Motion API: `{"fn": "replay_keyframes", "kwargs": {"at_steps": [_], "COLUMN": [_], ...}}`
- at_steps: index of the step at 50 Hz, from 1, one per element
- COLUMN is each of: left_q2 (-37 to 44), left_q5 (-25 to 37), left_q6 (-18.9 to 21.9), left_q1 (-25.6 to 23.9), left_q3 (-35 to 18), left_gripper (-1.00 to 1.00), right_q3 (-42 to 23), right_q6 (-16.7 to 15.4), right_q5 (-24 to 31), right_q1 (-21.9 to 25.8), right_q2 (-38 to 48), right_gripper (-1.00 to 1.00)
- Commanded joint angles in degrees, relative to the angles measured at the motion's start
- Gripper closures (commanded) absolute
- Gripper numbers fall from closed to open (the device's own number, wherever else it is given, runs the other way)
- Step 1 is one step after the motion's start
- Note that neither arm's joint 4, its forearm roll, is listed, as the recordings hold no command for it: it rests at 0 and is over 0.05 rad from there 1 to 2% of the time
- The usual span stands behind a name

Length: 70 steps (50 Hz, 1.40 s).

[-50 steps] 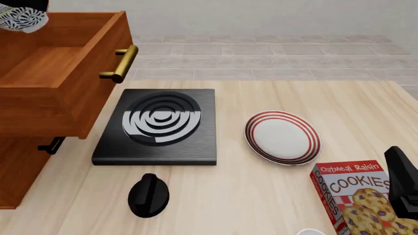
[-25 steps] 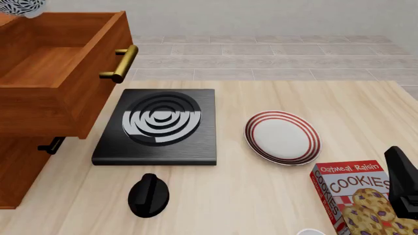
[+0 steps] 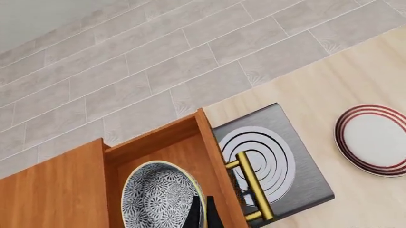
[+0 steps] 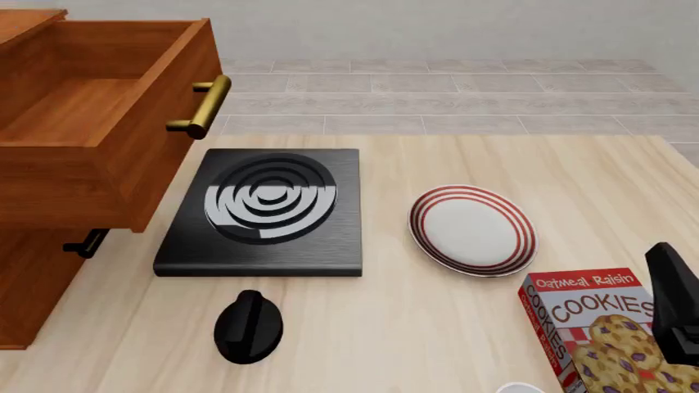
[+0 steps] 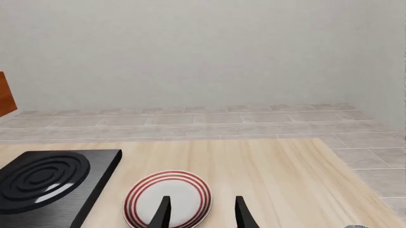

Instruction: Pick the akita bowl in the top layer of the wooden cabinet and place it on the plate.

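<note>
Left wrist view: the left gripper (image 3: pixel 201 213), jaws pinched on the rim of the akita bowl (image 3: pixel 159 197), holds it above the pulled-out top layer (image 3: pixel 161 142) of the wooden cabinet (image 4: pixel 33 270). Front view: the plate (image 4: pixel 473 229) lies on the counter (image 4: pixel 437 327) between stove (image 4: pixel 268 209) and cookie box (image 4: pixel 595 327). Right wrist view: the right gripper (image 5: pixel 201 211), jaws spread, faces the plate.

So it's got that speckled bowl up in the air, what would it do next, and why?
Probably carry the akita bowl sideways toward the plate. The left gripper pinches its rim above the open top layer, while the plate sits bare beyond the stove.
</note>
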Motion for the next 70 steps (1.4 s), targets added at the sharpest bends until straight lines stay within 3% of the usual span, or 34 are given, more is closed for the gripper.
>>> {"fn": "replay_keyframes", "kwargs": {"at_steps": [1,18,44,70], "left_q2": [0.86,1.72,5.64,9.61], "left_q5": [1.22,-0.15,-1.98,-2.23], "left_q6": [1.53,3.69,3.75,6.54], "left_q1": [-2.73,-8.15,-14.44,-20.52], "left_q3": [-4.43,-4.11,-7.65,-12.09], "left_gripper": [1.00,1.00,1.00,1.00], "right_q3": [-0.11,-0.13,-0.36,-0.31], "right_q6": [-0.14,-0.29,-0.33,-0.57], "right_q5": [0.04,-0.04,0.10,-0.09], "right_q1": [0.07,-0.02,-0.09,-0.10], "right_q2": [0.00,-0.01,0.00,-0.01], "right_gripper": [-1.00,-1.00,-1.00,-1.00]}}
